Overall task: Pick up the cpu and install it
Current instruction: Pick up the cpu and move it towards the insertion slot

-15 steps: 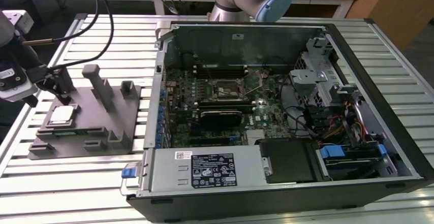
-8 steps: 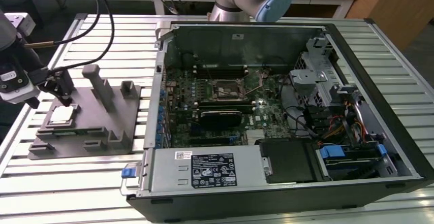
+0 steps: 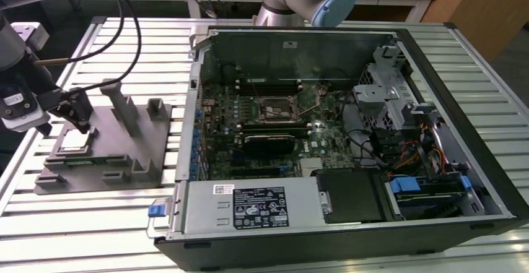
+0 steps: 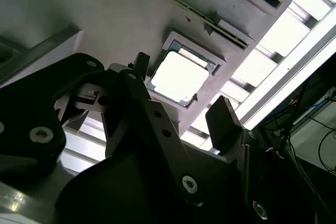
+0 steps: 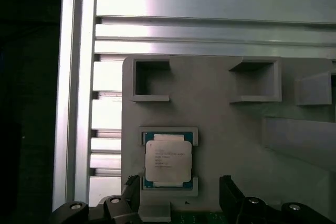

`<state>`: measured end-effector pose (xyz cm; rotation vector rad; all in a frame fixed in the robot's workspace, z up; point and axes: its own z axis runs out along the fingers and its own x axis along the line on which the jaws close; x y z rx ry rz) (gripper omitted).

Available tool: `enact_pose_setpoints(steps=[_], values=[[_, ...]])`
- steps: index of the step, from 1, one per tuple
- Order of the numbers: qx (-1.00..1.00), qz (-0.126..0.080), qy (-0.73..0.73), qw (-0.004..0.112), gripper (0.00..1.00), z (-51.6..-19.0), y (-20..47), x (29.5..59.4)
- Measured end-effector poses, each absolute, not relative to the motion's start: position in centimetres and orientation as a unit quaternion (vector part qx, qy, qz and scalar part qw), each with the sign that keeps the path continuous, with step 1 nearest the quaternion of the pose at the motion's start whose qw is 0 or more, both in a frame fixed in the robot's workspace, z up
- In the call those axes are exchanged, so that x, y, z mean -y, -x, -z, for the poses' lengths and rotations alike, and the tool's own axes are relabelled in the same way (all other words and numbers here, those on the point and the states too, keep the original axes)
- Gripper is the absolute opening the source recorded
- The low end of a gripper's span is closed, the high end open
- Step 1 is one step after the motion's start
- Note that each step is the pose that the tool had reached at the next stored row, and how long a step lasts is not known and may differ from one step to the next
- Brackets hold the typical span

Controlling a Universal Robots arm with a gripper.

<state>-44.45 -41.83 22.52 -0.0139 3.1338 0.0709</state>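
We find the jaws standing wide apart, wider than the chip is broad, with nothing held between them. The gripper (image 4: 181, 90) hangs over the cpu (image 4: 178, 77). In both wrist views its two black fingers (image 5: 231, 192) flank the chip, one to each side. Neither finger touches the chip. The cpu (image 5: 168, 160) lies flat in a shallow square recess of the grey fixture (image 5: 231, 124), silvery metal top upward, its edges square to the recess. In the exterior view the gripper (image 3: 78, 115) sits just above the cpu (image 3: 74, 140), which rests near the nine o'clock end of the fixture (image 3: 108, 140). Upright grey posts rise from the fixture at about two o'clock from the chip. The fixture lies on a table of aluminium slats (image 3: 83, 223). At three o'clock from the fixture, just beside it, stands the open computer case (image 3: 487, 161). Its motherboard socket (image 3: 277, 109) is near the board's centre, well apart from the chip.
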Motion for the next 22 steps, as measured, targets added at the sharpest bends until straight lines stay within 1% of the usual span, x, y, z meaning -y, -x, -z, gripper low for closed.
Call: enact_pose_setpoints(steps=[14,22], values=[[-1.0,-0.024,0.009,0.003,0.71,-20.6,44.7,41.6],[-1.0,-0.024,0.009,0.003,0.71,-20.2,44.8,41.6]])
